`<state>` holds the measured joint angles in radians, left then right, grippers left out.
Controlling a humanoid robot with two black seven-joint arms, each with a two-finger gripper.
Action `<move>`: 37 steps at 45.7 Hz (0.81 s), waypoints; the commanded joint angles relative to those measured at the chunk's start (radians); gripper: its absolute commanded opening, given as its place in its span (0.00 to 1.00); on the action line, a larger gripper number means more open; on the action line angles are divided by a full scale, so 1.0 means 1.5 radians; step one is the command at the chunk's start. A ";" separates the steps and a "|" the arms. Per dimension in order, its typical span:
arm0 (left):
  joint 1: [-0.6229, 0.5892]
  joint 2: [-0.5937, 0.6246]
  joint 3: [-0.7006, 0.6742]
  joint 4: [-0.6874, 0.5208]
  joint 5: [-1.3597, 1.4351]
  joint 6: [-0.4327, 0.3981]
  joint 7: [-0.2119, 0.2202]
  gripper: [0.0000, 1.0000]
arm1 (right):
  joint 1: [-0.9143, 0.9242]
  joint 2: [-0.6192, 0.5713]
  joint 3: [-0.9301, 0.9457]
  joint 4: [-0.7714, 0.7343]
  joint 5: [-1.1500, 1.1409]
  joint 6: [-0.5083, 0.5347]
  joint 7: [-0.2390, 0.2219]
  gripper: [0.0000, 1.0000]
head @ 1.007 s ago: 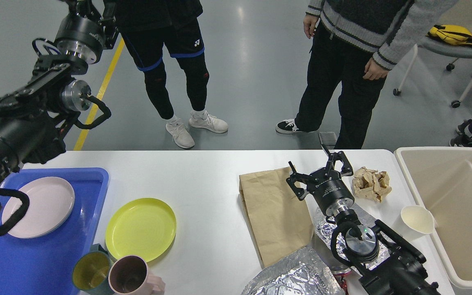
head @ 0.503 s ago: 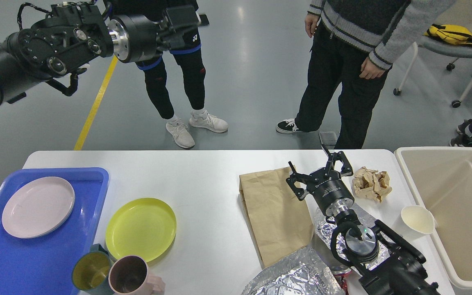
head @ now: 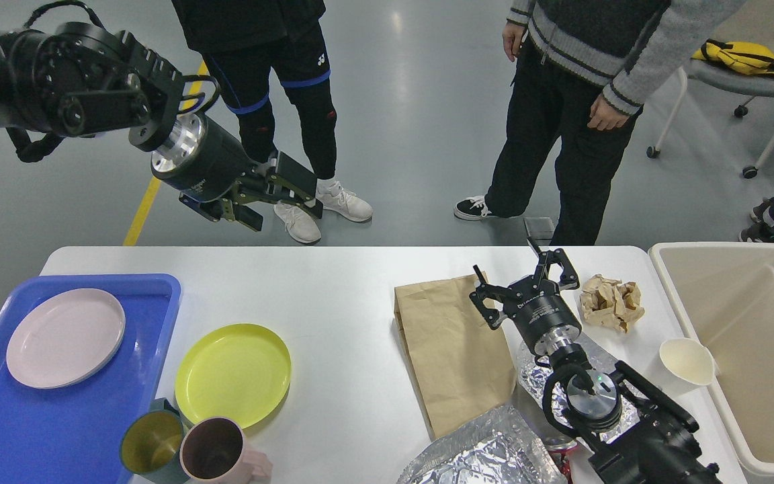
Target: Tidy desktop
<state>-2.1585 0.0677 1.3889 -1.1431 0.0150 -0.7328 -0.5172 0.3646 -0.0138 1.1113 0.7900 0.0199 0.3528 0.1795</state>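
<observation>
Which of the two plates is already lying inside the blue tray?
The pink plate lies inside the blue tray; the yellow plate lies on the white desktop, beside the tray.

Smooth white bench (head: 333, 296), faintly glossy. Matt brown paper bag (head: 451, 356) left of the right fingers (head: 488, 316), crumpled paper wad (head: 610, 302) right of them, wrinkled shiny foil (head: 481, 454) below. Glossy blue plastic tray (head: 58, 430).

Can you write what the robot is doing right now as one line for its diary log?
left gripper: open, raised, empty | right gripper: open, over desktop by paper bag | yellow plate: outside blue tray
</observation>
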 commanded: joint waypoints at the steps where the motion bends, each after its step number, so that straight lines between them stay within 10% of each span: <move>1: -0.032 -0.049 0.002 -0.003 0.000 0.000 -0.001 1.00 | 0.000 0.000 0.000 0.000 0.000 0.000 0.000 1.00; 37: -0.014 -0.076 -0.022 -0.002 -0.001 0.000 -0.001 1.00 | 0.000 0.000 0.001 0.001 0.000 0.000 0.000 1.00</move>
<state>-2.1919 -0.0452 1.3600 -1.1468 0.0138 -0.7334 -0.5186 0.3647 -0.0138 1.1120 0.7900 0.0195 0.3528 0.1794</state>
